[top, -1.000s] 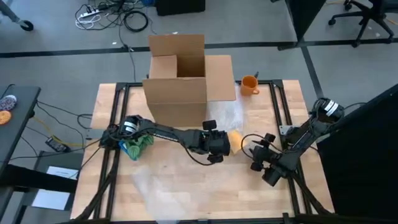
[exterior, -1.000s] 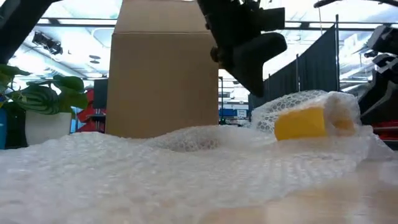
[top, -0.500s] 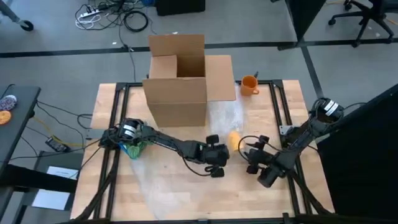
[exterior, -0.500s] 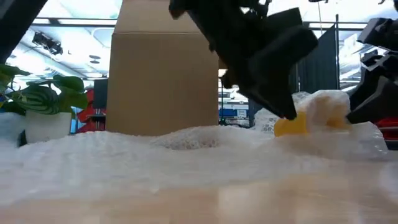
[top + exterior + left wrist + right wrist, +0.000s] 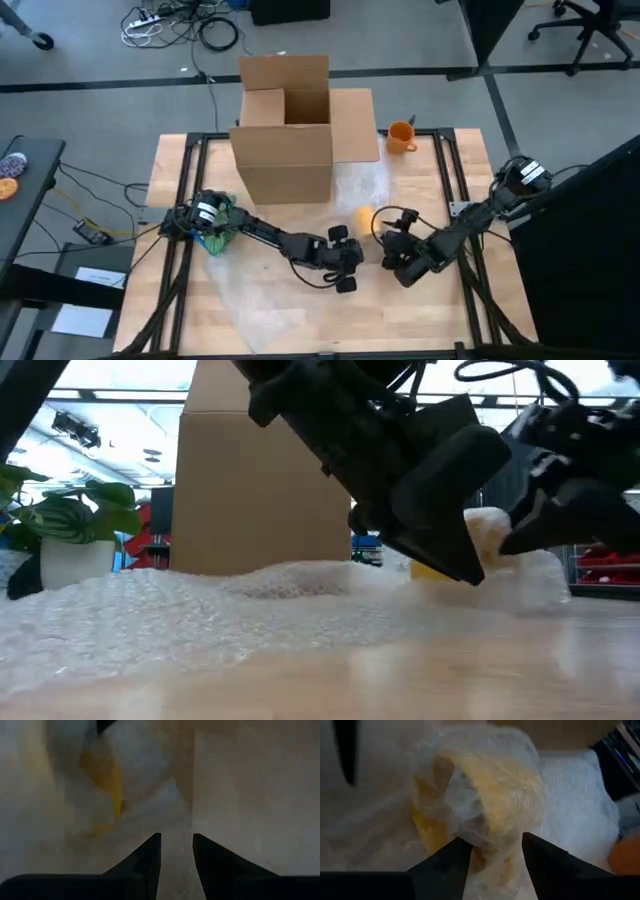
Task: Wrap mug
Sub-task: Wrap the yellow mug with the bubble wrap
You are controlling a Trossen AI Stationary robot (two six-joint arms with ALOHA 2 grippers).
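2 grippers work close together near the middle of the table (image 5: 180, 170), over a sheet of bubble wrap (image 5: 150, 620). The yellow mug (image 5: 485, 810) lies on that sheet, in front of the cardboard box (image 5: 285, 125), already partly bundled in wrap. The right gripper (image 5: 400, 262) is at the wrapped mug, its fingers (image 5: 450, 857) apart. The left gripper (image 5: 176, 850) sits just beside the bundle with its jaws apart and nothing between them.

Judging by looks, the mug is rigid, breakable and likely to roll, while the wrap is light, springy and slippery. Hold by the loose sheet edge, not the mug, and keep any fold pinned. 1 orange mug (image 5: 400, 135) stands apart at the table's far edge.
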